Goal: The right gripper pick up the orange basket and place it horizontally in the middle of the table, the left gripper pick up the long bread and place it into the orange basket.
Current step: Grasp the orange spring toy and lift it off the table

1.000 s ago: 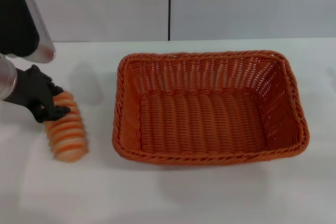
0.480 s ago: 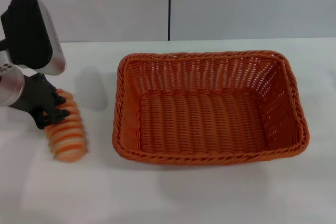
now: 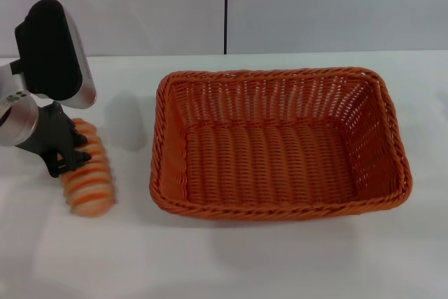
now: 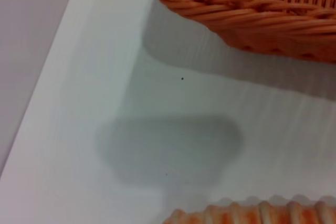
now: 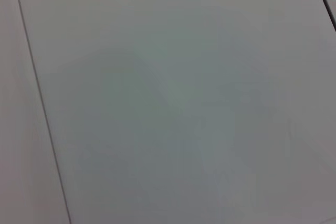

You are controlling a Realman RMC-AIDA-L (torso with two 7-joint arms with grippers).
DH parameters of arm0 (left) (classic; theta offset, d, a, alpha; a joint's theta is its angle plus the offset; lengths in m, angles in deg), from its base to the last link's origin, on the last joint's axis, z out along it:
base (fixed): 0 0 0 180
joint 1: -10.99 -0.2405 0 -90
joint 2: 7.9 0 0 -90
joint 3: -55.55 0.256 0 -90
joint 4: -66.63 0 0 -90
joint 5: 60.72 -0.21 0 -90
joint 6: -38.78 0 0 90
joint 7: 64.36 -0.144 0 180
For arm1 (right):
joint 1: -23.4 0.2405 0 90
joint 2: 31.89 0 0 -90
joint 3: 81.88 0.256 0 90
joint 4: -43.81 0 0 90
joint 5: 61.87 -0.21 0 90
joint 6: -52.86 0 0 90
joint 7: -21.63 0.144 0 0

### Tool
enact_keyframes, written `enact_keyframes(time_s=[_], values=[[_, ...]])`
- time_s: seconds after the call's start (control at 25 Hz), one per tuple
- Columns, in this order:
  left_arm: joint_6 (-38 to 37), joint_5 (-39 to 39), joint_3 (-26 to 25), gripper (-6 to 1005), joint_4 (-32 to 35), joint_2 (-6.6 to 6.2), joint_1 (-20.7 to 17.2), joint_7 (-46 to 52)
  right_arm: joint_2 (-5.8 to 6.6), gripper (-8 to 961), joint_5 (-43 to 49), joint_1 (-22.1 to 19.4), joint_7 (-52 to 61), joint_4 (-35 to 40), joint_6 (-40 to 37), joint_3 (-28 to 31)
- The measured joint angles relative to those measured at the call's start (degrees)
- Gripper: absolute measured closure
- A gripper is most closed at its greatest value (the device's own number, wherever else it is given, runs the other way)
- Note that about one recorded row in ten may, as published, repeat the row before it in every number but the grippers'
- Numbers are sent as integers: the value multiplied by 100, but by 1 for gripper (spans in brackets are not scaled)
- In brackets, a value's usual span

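So the black two-fingered left gripper [image 3: 68, 157] is pinching the far end of the small ridged orange-and-cream long bread [image 3: 87, 170], which lies on the plain white table [image 3: 231, 257] with its long axis running roughly 12 to 6. The big orange woven wicker basket [image 3: 280, 208] sits at 3 o'clock from it, empty. The right gripper isn't in sight.

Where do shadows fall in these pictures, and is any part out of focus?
Head view: soft shadow under the orange basket and beside the long bread. Left wrist view: a grey shadow patch on the table; the bread's edge looks blurred. Right wrist view: only a plain grey surface.
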Motion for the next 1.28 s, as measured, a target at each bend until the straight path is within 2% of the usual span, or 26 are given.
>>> enact_keyframes(time_s=[0.36,0.68,0.8,1.28], values=[[125,-60,62,743,-57,4,37,137,14,542,4,3,-52,-64,0,1],[149,-235,89,930,-167,4,96,306,24,542,3,-1,-53,-74,3,1],[140,-245,138,944,-164,4,95,347,22,542,4,-21,-53,-81,31,1],[-313,-235,11,977,788,-14,30,448,-8,542,3,-65,-51,-82,109,1]])
